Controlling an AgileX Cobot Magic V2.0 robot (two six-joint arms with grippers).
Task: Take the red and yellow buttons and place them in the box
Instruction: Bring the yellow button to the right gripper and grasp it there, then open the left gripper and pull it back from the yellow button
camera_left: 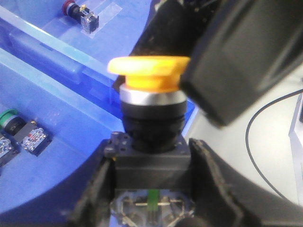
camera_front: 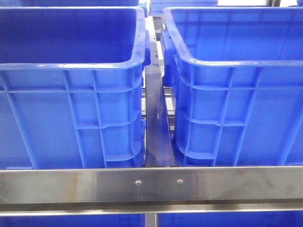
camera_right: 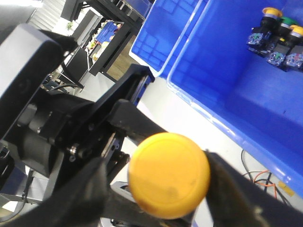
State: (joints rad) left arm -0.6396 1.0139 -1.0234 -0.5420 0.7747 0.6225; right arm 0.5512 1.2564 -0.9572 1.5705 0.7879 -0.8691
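— Where was the yellow button (camera_left: 150, 75) at that moment?

— Clamped between both arms. In the left wrist view the left gripper (camera_left: 152, 189) had its jaws closed snugly on the button's black square base, with the silver collar and yellow mushroom cap standing upright above the fingers (camera_left: 94, 189). In the right wrist view the right gripper (camera_right: 156, 189) showed its two dark fingers (camera_right: 236, 189) pressed on either side of the same yellow cap (camera_right: 169, 175) — narrowly parted, just the cap's width.

— And the bins?

— The front view showed mainly two blue crates, the left crate (camera_front: 71, 94) and the right crate (camera_front: 236, 94), side by side behind a steel rail (camera_front: 151, 184), with a narrow gap between them. Neither arm appeared there.

— Anything else lying about?

— In the left wrist view, a green button (camera_left: 9, 118) lay at the edge of a blue bin floor, and a red button (camera_left: 71, 7) lay in the adjoining compartment beyond the wall. The right wrist view showed a cluster of buttons (camera_right: 279, 38) in the far corner of a blue bin (camera_right: 236, 94) — yellow and green caps among them. A black cable (camera_left: 270, 142) trailed over the white surface beside the bin.
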